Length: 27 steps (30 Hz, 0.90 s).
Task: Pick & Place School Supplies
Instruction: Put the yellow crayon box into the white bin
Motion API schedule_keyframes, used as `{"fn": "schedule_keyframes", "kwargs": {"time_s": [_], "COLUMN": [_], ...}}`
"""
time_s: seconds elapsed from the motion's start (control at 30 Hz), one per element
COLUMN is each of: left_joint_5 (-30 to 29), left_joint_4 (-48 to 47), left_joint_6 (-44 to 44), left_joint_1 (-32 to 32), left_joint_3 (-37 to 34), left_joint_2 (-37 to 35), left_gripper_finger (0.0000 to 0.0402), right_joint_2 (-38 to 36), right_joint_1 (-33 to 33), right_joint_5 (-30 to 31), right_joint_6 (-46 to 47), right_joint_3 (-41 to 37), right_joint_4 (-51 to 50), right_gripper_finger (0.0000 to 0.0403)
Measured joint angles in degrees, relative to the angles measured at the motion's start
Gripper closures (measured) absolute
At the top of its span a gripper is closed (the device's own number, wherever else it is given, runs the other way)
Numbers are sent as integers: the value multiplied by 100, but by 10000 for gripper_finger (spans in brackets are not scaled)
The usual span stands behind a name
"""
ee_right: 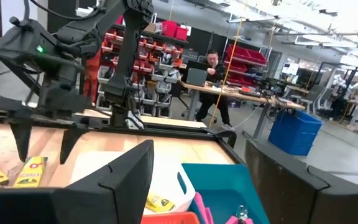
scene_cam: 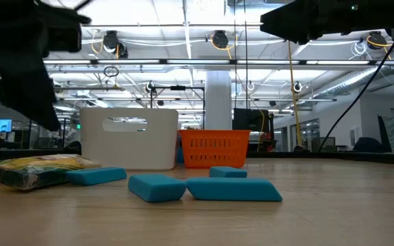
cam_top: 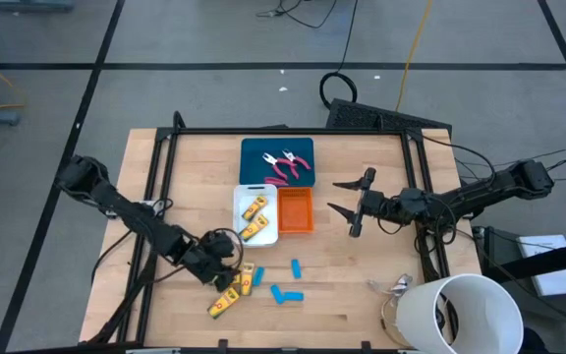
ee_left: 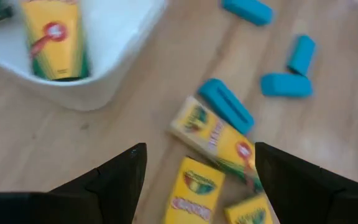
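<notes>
3 yellow boxes (ee_left: 194, 190) lie loose on table (cam_top: 362, 285) w/ blue pcs (cam_top: 285, 293) near left claw (cam_top: 226, 258), spread above them. Straddle 1 box's narrow width, lower squarely. Right claw (cam_top: 350, 206) spread, idle right of trays.

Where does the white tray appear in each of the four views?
High view: white tray at table centre, left of the orange tray.
Low view: centre-left, far back.
Left wrist view: upper left, crayon box inside.
Right wrist view: bottom centre.
Shared landmark: the orange tray beside it, except in the left wrist view.

overhead, table-level, two close wrist views
</notes>
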Motion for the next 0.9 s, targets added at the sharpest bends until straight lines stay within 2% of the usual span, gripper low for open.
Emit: {"fn": "schedule_keyframes", "kwargs": {"time_s": [0.37, 0.6, 0.9], "left_joint_5": [911, 994, 1346], "left_joint_4": [753, 1019, 1562], "left_joint_6": [-863, -1271, -1047], "left_joint_1": [560, 577, 576], "left_joint_3": [-2, 14, 4], "left_joint_2": [906, 1176, 1238], "left_gripper_finger": [98, 98, 98], "right_joint_2": [0, 0, 0], "right_joint_1": [-183, -183, -181], "right_joint_5": [-9, -20, -22], "right_joint_6": [-39, -39, -28], "right_joint_3": [0, 0, 0], "right_joint_4": [-24, -44, -47], "right_gripper_finger": [156, 156, 156]}}
